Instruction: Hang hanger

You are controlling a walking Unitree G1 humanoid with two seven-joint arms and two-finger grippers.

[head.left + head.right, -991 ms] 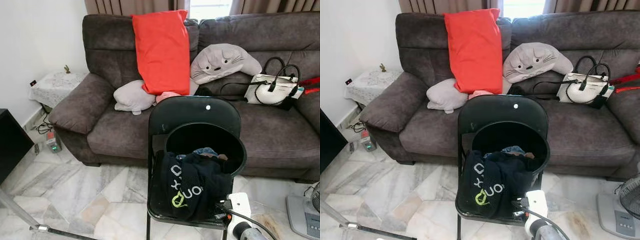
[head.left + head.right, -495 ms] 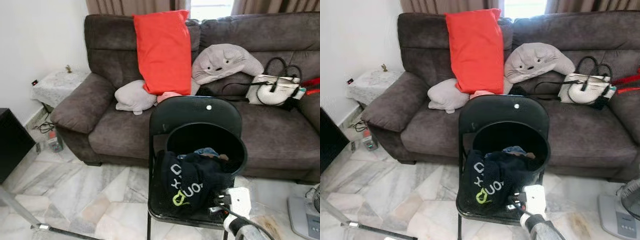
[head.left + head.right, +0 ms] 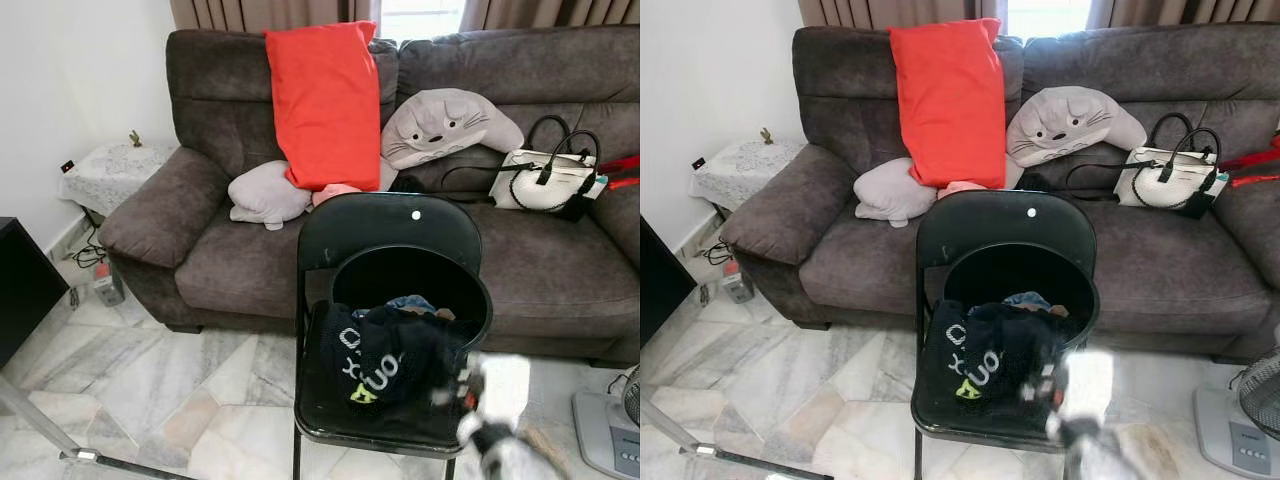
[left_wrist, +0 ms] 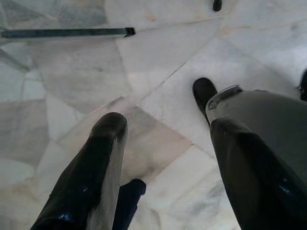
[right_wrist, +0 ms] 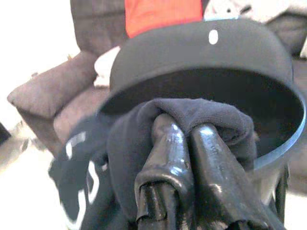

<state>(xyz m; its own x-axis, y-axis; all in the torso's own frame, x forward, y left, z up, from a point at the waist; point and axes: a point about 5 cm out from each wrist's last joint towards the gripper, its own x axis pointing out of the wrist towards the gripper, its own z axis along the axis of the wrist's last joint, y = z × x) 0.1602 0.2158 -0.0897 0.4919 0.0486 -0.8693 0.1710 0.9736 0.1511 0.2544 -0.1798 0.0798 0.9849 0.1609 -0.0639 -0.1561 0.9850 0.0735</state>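
Your right gripper point(image 5: 184, 143) is clamped shut on a fold of the dark garment point(image 3: 385, 360), the cloth bunched over both fingertips. That garment spills over the near rim of the black basket point(image 3: 470, 290), which sits on the black folding chair point(image 3: 390, 225) directly ahead of the gripper; its printed lettering hangs down on the gripper's left side. The pinch sits on the top ridge of the cloth, probably so the garment lifts free of the rim rather than dragging the basket along. In the head views the right arm is a blur at the chair's front edge, so judge the grip from the wrist camera.

Your left gripper point(image 4: 163, 139) hangs idle, fingers spread apart and holding nothing, pointed down at the marble floor point(image 4: 158, 43).

No hanger can be made out here; it may lie under the clothes in the basket beyond the gripper, but you cannot confirm that yet. The sofa point(image 3: 230, 250) lies farther beyond.
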